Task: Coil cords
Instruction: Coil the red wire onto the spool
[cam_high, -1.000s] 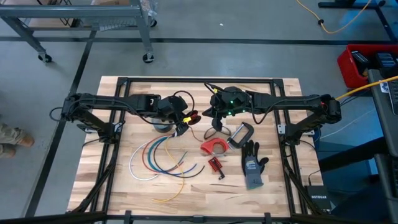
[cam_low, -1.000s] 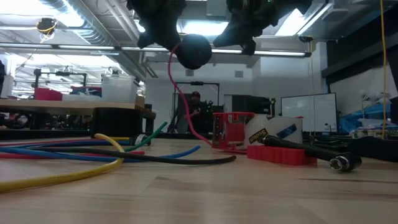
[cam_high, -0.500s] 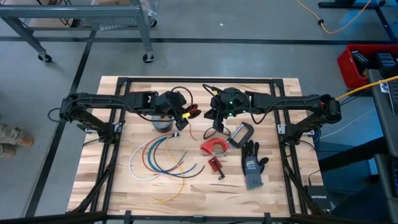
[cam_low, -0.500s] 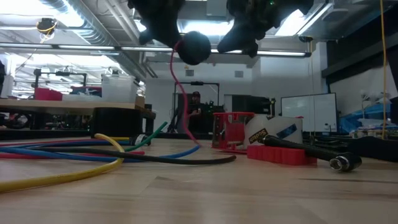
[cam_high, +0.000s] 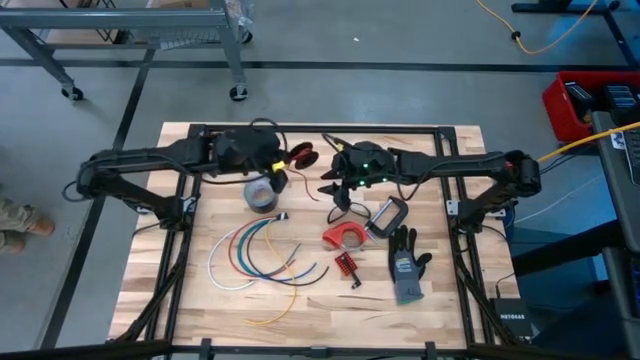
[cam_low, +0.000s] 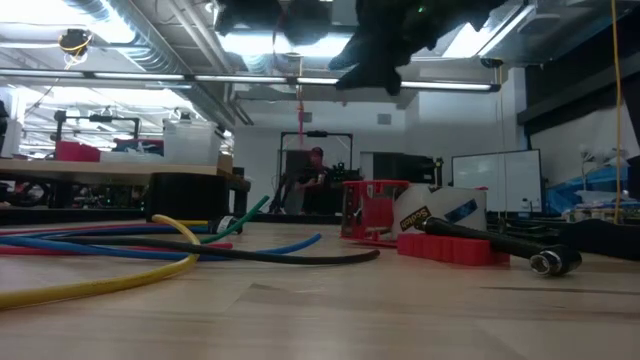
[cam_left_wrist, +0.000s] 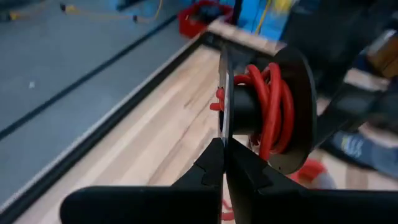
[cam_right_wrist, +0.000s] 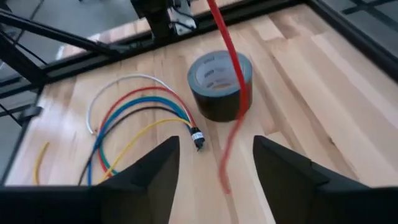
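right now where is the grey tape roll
In the high view the grey tape roll lies on the table's far left-of-centre part, just below the left pincer and above the fan of loose cords.

A red cord (cam_left_wrist: 272, 106) is wound on a black spool (cam_left_wrist: 292, 112). The worktop (cam_high: 200, 300) is pale wood in light and darker strips with a black frame. Below the dark grey tape roll (cam_right_wrist: 219, 84) lie curved cords: white (cam_high: 214, 268), red (cam_high: 228, 252), blue (cam_high: 238, 250), black (cam_high: 247, 247), green (cam_high: 268, 253) and yellow (cam_high: 285, 305). Right of the roll sit a red clamp (cam_high: 345, 236), a red ribbed block (cam_high: 346, 265) and a black-and-grey glove (cam_high: 406, 263).
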